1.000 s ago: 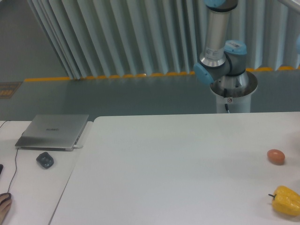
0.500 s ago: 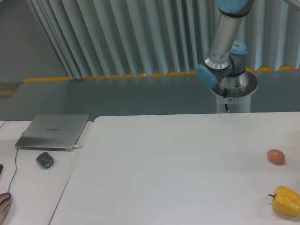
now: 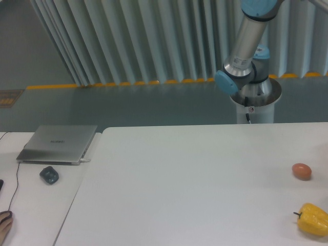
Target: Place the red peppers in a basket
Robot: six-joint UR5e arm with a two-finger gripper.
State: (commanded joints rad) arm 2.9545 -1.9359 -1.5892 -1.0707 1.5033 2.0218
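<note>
**Arm raised behind a white table, gripper out of frame**

A wide white table (image 3: 195, 184) fills the near half of the view. Beyond it lies grey floor with a yellow line (image 3: 118, 83) at the foot of a wall of pale vertical slats (image 3: 154, 36). At the far right the arm (image 3: 248, 51) rises from its steel pedestal (image 3: 254, 102), its silver tube leaning up and to the right out of the top edge; the gripper is outside the picture, so whether it is open or closed cannot be told. On the right part of the table an orange-brown egg (image 3: 302, 171) lies apart from a yellow pepper (image 3: 313, 219) nearer the front edge, its dark stem pointing left. On a lower desk at the left sit a closed grey laptop (image 3: 58, 144) and, just in front of it, a dark mouse (image 3: 49, 175). No red pepper and no basket appear in view. Compared with a second ago, the arm's tube has swung from upright to tilted and its blue joint sits slightly further right; the objects on the table are unmoved
</note>
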